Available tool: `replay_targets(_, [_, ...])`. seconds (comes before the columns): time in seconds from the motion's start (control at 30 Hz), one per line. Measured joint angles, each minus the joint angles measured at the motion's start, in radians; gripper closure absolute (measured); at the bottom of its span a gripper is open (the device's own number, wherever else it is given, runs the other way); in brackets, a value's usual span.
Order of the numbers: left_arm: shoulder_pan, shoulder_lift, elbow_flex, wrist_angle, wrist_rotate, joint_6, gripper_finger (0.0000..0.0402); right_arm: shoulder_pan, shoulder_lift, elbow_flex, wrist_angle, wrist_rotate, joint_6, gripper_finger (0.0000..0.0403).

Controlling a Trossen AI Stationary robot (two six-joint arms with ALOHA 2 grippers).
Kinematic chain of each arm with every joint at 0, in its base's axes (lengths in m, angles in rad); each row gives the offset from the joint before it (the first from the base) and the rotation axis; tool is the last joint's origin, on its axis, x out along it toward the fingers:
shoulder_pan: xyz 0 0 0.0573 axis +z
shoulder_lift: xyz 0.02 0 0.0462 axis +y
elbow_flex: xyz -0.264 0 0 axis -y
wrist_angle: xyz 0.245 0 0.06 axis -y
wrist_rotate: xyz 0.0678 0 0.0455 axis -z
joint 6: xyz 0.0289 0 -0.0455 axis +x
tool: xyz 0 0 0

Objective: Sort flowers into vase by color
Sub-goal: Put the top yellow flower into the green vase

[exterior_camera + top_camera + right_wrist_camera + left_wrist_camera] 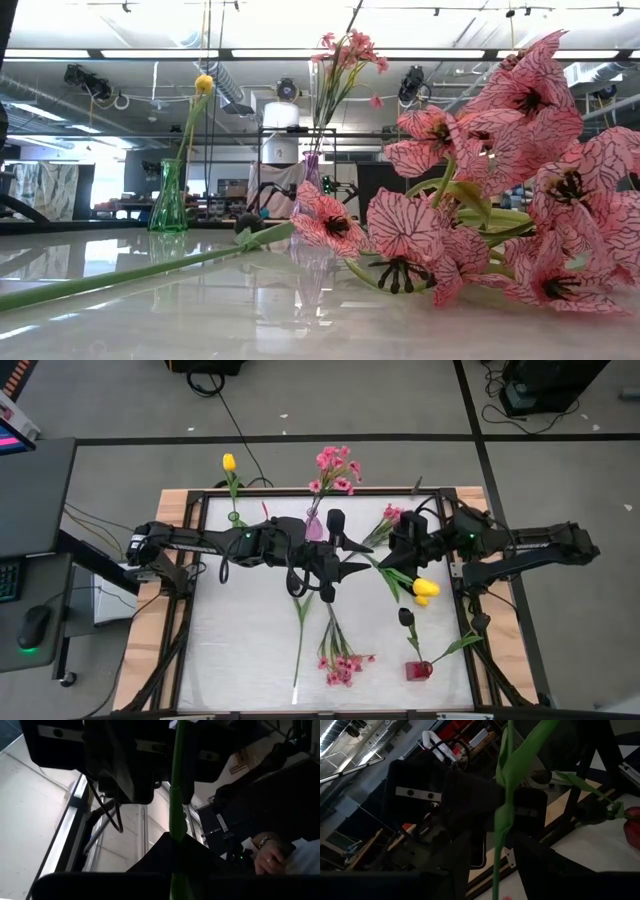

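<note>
Above mat centre, both end effectors (pixel 345 570) (pixel 395 565) grip yellow tulip (pixel 424 589) stem.

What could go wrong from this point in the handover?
1. Both pincers meet mid-table on the yellow tulip; if the right pincer lets go before the left pincer grips the stem, the tulip could drop.
2. The arms cross close to the pink vase, which a swing might tip.
</note>
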Motion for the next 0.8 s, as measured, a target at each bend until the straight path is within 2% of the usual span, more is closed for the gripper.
replay_targets(0.37, [0.000,0.000,0.000,-0.003,0.000,0.000,0.0251,0.035,0.023,0.000,0.003,0.081,-0.024,0.0360])
replay_targets(0.53, [0.000,0.000,-0.001,-0.006,0.000,-0.001,0.0251,0.041,0.067,0.000,0.069,0.079,-0.027,0.0360])
replay_targets(0.63, [0.000,0.000,-0.001,-0.005,-0.003,-0.011,0.0251,0.041,0.080,0.000,0.092,0.125,-0.042,0.0360])
replay_targets(0.7, [-0.006,0.000,-0.001,-0.007,-0.048,-0.031,0.0251,0.037,0.080,0.000,0.089,0.159,-0.053,0.0360])
replay_targets(0.8, [-0.025,0.000,-0.001,-0.033,-0.211,-0.045,0.0251,0.026,0.080,0.000,0.086,0.163,-0.074,0.0360])
